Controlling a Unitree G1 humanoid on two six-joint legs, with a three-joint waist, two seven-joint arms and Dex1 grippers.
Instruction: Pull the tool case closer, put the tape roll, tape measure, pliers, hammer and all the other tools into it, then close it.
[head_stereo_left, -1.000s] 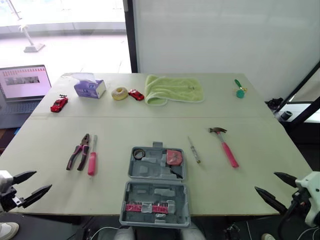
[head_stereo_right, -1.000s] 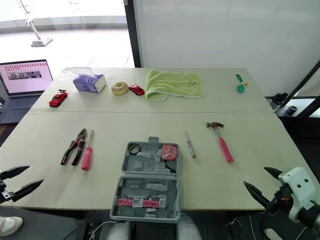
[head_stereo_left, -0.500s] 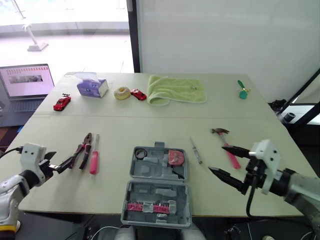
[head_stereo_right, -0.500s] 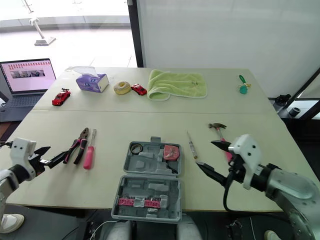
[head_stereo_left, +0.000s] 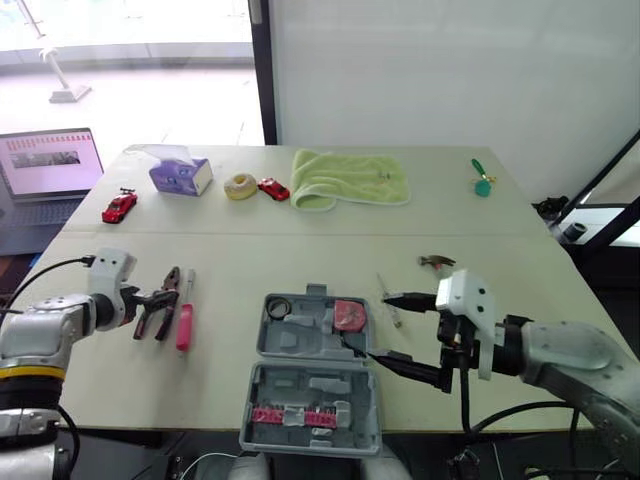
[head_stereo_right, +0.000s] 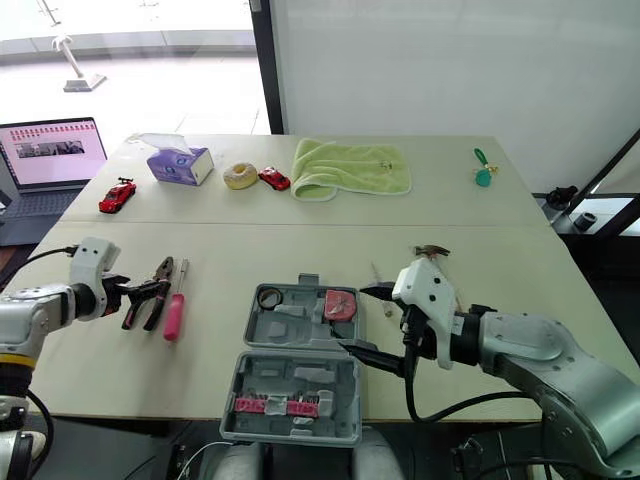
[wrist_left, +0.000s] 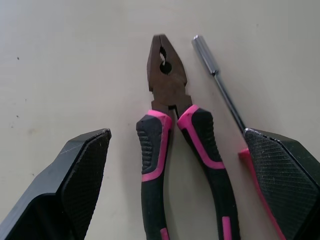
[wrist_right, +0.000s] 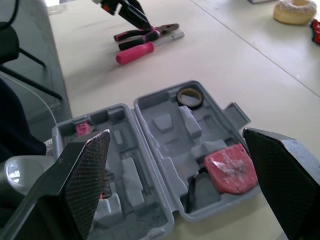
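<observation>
**At the table's front edge: both claws spread, nothing held**

Near the front edge of the table (head_stereo_left: 300, 250) we see the tool case (head_stereo_left: 292, 345) lying open, its two grey halves flat. Inside the far half sit the tape roll (head_stereo_left: 279, 306), in the left corner, and the red tape measure (head_stereo_left: 349, 314) on the right. A dark shape just beside the tape measure we cannot identify, and the pink pieces (head_stereo_left: 290, 415) in the near half are too small to name.

Our right claw (head_stereo_left: 377, 326) hangs at the case's right side with its fingers wide apart, gripping nothing. It hides most of the hammer (head_stereo_left: 437, 262): we see the head, while the handle lies behind the claw. A slim screwdriver (head_stereo_left: 394, 316) between case and hammer is partly covered by the upper finger.

Left of the case, our left claw (wrist_left: 176, 131) is spread wide too, with the pliers (wrist_left: 167, 97) between its fingers. Whether either finger touches the handles we cannot tell. In the left wrist view the handle ends are cut off. One finger there covers most of the pink screwdriver (wrist_left: 206, 56) lying just beside the pliers, though its metal shaft shows.

Far across the table lie a green towel (head_stereo_left: 350, 178), a tissue box (head_stereo_left: 180, 176) and a red toy car (head_stereo_left: 118, 207), well apart from the tools.
</observation>
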